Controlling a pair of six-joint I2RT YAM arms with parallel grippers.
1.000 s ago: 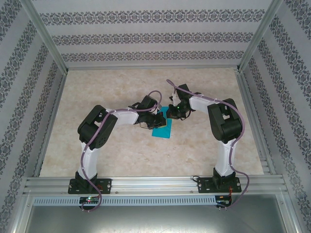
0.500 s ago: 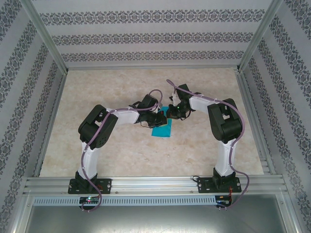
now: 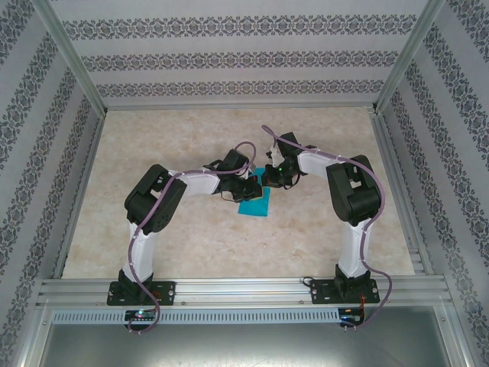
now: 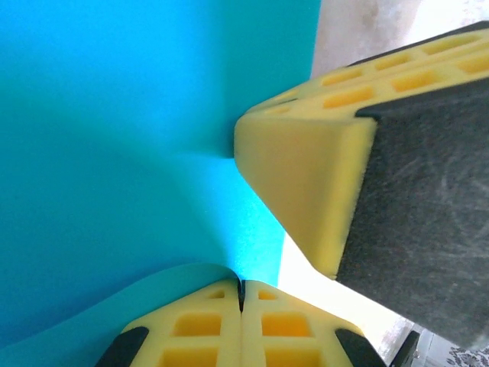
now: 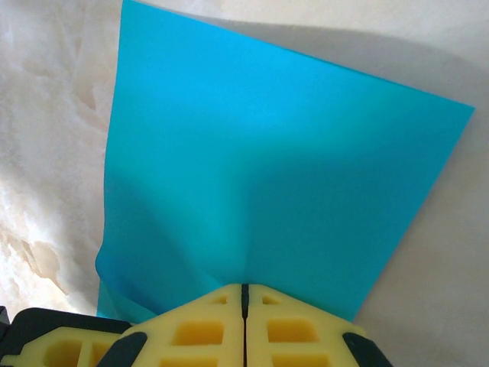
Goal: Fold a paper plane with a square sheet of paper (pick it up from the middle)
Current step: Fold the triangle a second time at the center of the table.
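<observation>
Two grippers, both clamped shut on the thin teal-blue square paper sheet (image 5: 267, 176): left gripper (image 4: 241, 294) and right gripper (image 5: 244, 294) side by side about midway along it.

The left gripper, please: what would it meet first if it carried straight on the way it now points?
Likely the square sheet of paper that the left gripper pinches, spread just ahead; a finger of the right gripper sits slightly right of that line, depth unclear.

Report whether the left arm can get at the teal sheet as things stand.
Very likely yes: the left gripper is shut on the teal sheet at its edge, with the right gripper pinching it close alongside; nothing stands between them.
</observation>
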